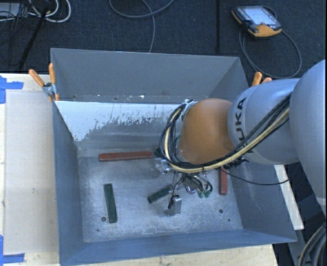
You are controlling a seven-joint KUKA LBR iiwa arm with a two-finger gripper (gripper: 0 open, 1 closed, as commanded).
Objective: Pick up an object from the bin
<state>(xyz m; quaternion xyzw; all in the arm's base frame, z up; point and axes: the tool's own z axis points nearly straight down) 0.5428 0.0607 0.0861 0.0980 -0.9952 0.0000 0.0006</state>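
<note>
My gripper hangs low over the bin floor, right of the middle, under the orange wrist cover. A short dark green bar lies tilted just left of the gripper tip, close to it or touching it; I cannot tell which. A small reddish-brown stick lies upright on the floor to the right of the gripper, partly hidden by cables.
A long reddish-brown stick lies flat near the back wall, left of the arm. Another dark green bar lies on the left part of the floor. The arm and its cables cover the right of the bin.
</note>
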